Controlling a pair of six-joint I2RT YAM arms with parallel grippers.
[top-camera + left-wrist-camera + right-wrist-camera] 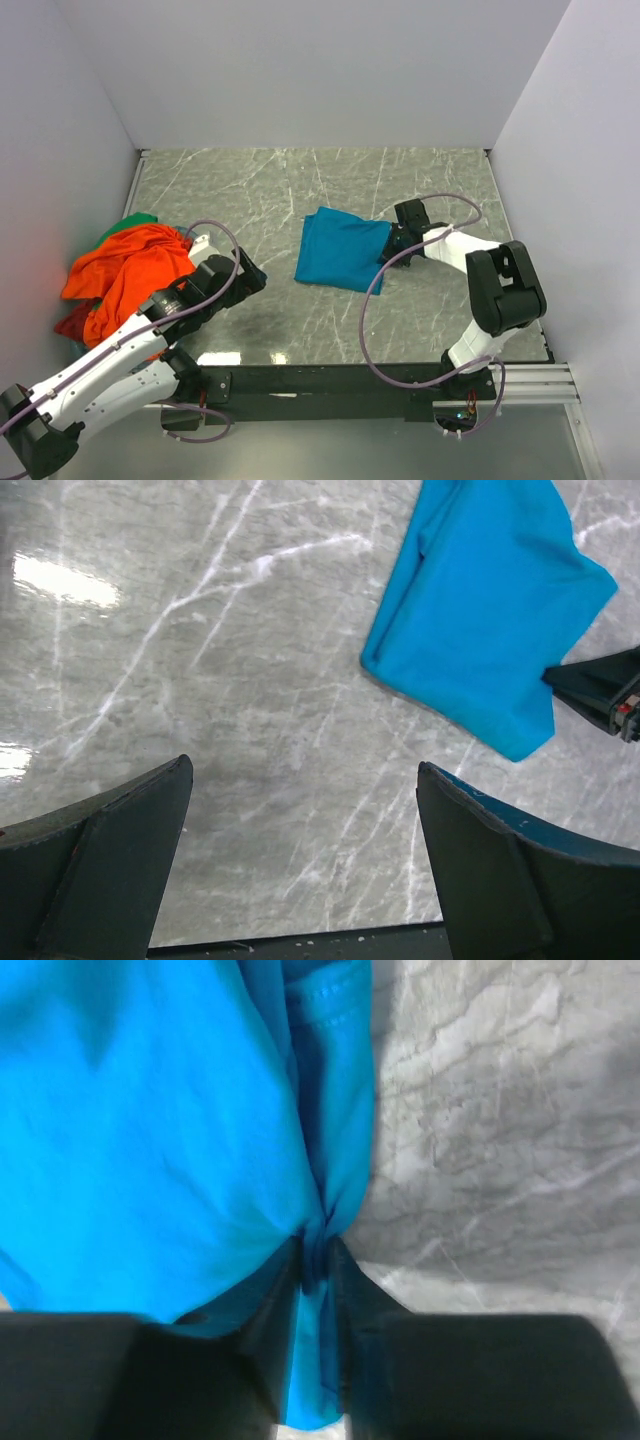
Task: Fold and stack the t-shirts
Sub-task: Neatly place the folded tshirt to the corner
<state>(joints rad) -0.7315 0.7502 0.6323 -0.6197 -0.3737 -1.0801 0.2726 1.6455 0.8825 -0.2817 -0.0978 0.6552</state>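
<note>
A folded teal blue t-shirt lies mid-table. It also shows in the left wrist view and fills about the left half of the right wrist view. My right gripper is shut on the shirt's right edge, the cloth bunched between its fingers. My left gripper is open and empty, hovering above bare table left of the teal shirt. A crumpled bright orange t-shirt lies in a heap at the left wall, with bits of a green one and a red one under it.
The table is grey marble, walled in white on three sides. A black rail runs along the near edge by the arm bases. Purple cables loop over both arms.
</note>
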